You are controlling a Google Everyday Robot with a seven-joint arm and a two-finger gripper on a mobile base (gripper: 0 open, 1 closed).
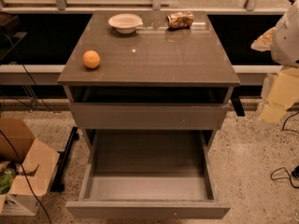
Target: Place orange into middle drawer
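The orange (pixel 91 59) sits on the left side of the grey-brown cabinet top (pixel 154 55), near its front edge. The middle drawer (pixel 147 209) is pulled far out below, wide and deep, and nothing lies on its light grey floor. My gripper (pixel 275 99) hangs at the right edge of the view as a cream-coloured shape under the white arm (pixel 287 31). It is beside the cabinet, far to the right of the orange and well apart from it.
A white bowl (pixel 125 23) and a tan snack bag (pixel 180 19) stand at the back of the top. The shallower top drawer (pixel 147 116) is slightly open. A cardboard box (pixel 23 169) and cables lie on the floor at left; a cable (pixel 282 174) lies at right.
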